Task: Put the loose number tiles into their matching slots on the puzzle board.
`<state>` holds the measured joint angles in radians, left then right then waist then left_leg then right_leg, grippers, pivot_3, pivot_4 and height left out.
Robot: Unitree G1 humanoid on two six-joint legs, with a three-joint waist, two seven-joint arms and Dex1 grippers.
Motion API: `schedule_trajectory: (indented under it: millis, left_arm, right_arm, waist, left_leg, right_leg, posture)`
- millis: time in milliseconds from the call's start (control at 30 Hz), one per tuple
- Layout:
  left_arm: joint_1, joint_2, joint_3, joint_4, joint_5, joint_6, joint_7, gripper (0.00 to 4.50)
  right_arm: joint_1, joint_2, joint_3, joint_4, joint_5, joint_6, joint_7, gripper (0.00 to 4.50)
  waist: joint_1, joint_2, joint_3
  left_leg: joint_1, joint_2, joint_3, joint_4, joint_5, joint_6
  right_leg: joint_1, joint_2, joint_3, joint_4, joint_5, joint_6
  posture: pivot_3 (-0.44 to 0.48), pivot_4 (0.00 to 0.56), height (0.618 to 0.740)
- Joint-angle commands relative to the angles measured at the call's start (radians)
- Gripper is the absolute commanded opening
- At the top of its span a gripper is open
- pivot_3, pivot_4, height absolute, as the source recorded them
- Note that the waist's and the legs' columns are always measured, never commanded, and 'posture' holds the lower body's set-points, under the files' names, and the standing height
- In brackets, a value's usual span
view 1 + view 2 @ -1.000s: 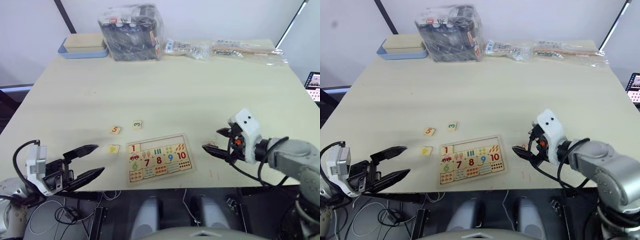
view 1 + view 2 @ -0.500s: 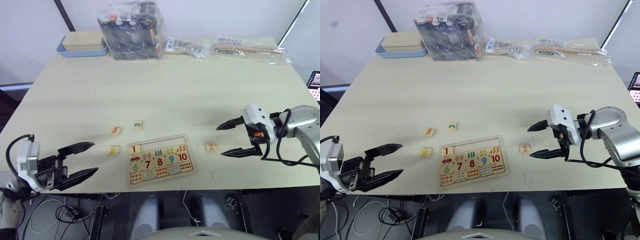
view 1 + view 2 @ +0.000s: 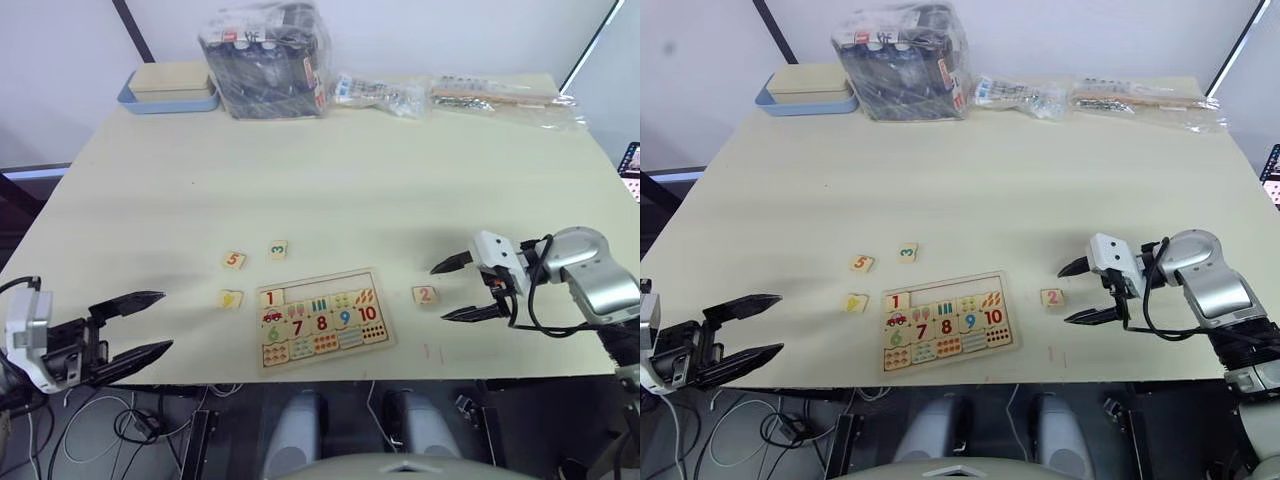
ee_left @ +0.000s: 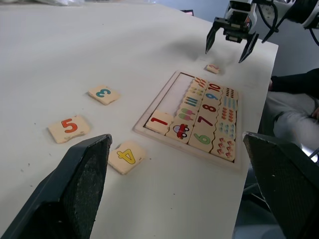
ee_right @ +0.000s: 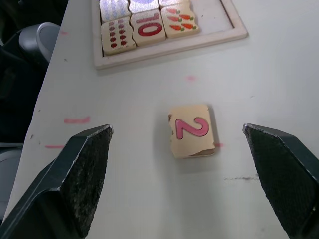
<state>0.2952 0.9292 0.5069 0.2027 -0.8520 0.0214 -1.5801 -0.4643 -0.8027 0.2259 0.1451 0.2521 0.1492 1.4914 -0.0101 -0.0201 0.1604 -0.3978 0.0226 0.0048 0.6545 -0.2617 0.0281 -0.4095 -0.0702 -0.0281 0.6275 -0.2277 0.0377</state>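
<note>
**One tile seated, four still loose**

The left claw (image 3: 140,325) hangs spread and empty over the near left part of the surface (image 3: 330,180). Just ahead of its tips lies the 4 tile (image 4: 127,156), with the 5 tile (image 4: 69,127) and 3 tile (image 4: 103,94) a little beyond.

Further toward the right claw sits the puzzle board (image 3: 322,318). Its 1 tile (image 4: 159,121) is seated in the top row, and the rest of that row is a bare strip (four slots, I judge, still to fill).

The 2 tile (image 5: 191,130) lies flat beside the board, directly before the right claw (image 3: 458,289), whose fingers are parted and hold nothing.

At the surface's far edge, well away from both claws, stand a blue tray with wooden box (image 3: 165,90), a plastic-wrapped bundle (image 3: 265,60) and clear packets (image 3: 450,95). Pale walls close the room behind.
</note>
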Motion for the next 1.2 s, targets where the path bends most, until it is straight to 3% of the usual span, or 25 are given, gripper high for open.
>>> schedule_trajectory:
  millis: [33, 267, 367, 400, 900, 933, 1000, 1133, 1200]
  left_arm:
    - [0.012, -0.001, 0.010, -0.009, -0.061, -0.035, -0.034, 4.50]
    - [0.037, 0.010, -0.003, 0.010, -0.093, -0.070, -0.034, 4.50]
    - [0.051, 0.009, -0.003, 0.012, -0.098, -0.077, -0.034, 4.50]
    - [0.055, 0.008, -0.004, 0.011, -0.099, -0.078, -0.034, 4.50]
    - [0.078, -0.007, -0.003, 0.003, -0.095, -0.087, -0.034, 4.50]
    - [0.078, -0.007, -0.003, 0.003, -0.094, -0.086, -0.034, 4.50]
    - [0.079, -0.006, -0.002, 0.003, -0.094, -0.086, -0.034, 4.50]
    - [0.079, -0.006, -0.002, 0.004, -0.091, -0.086, -0.034, 4.50]
    - [0.080, -0.005, -0.003, 0.003, -0.089, -0.086, -0.034, 4.50]
  right_arm:
    - [0.008, 0.014, -0.019, -0.009, -0.009, -0.027, -0.029, 4.39]
    - [-0.001, 0.053, -0.007, 0.038, -0.044, -0.050, -0.059, 4.39]
    - [-0.001, 0.059, 0.001, 0.049, -0.060, -0.060, -0.058, 3.70]
    - [0.000, 0.060, 0.003, 0.052, -0.065, -0.067, -0.056, 3.25]
    - [-0.004, 0.081, -0.006, 0.094, -0.087, -0.114, -0.062, 3.25]
    - [-0.004, 0.081, -0.006, 0.095, -0.087, -0.115, -0.063, 2.83]
    - [-0.003, 0.081, -0.006, 0.094, -0.090, -0.118, -0.067, 2.48]
    - [-0.004, 0.082, -0.007, 0.087, -0.090, -0.118, -0.074, 0.89]
    - [-0.004, 0.081, -0.008, 0.058, -0.083, -0.100, -0.075, 0.89]
  waist:
    - [0.000, 0.000, 0.000]
    - [0.000, 0.000, 0.000]
    - [0.000, 0.000, 0.000]
    - [0.000, 0.000, 0.000]
    - [0.000, -0.001, 0.000]
    - [0.000, -0.001, 0.000]
    - [0.000, -0.001, 0.000]
    - [0.000, -0.001, -0.001]
    - [0.000, -0.001, -0.001]
  left_leg:
    - [0.000, 0.000, 0.000, 0.000, 0.000, 0.000]
    - [0.001, 0.000, 0.000, 0.000, 0.000, 0.000]
    - [0.000, 0.000, 0.001, 0.000, 0.000, 0.000]
    - [0.000, 0.000, 0.001, 0.000, 0.000, 0.000]
    - [0.001, 0.000, 0.003, 0.000, 0.000, 0.000]
    - [0.001, 0.000, 0.003, 0.000, 0.000, 0.000]
    - [0.001, 0.000, 0.004, 0.000, 0.000, 0.000]
    - [0.001, 0.000, 0.006, 0.001, 0.000, 0.000]
    - [0.001, 0.000, 0.006, 0.001, 0.000, 0.000]
  right_leg:
    - [0.000, 0.000, 0.000, 0.000, 0.000, 0.000]
    - [0.000, 0.000, 0.000, 0.001, 0.001, 0.001]
    - [0.000, 0.000, 0.000, 0.001, 0.002, 0.003]
    - [0.000, 0.000, 0.000, 0.001, 0.002, 0.003]
    - [0.000, 0.001, 0.000, 0.001, 0.002, 0.003]
    - [0.000, 0.001, 0.000, 0.001, 0.002, 0.003]
    - [0.000, 0.001, 0.000, 0.002, 0.002, 0.003]
    - [0.000, 0.001, 0.000, 0.002, 0.002, 0.003]
    - [0.000, 0.001, 0.000, 0.002, 0.002, 0.003]
  posture:
    - [0.000, 0.150, 0.740]
    - [0.000, 0.150, 0.740]
    - [0.000, 0.150, 0.740]
    - [0.000, 0.150, 0.740]
    - [0.000, 0.150, 0.740]
    - [0.000, 0.150, 0.740]
    - [0.000, 0.150, 0.740]
    - [0.000, 0.150, 0.740]
    - [0.000, 0.150, 0.740]
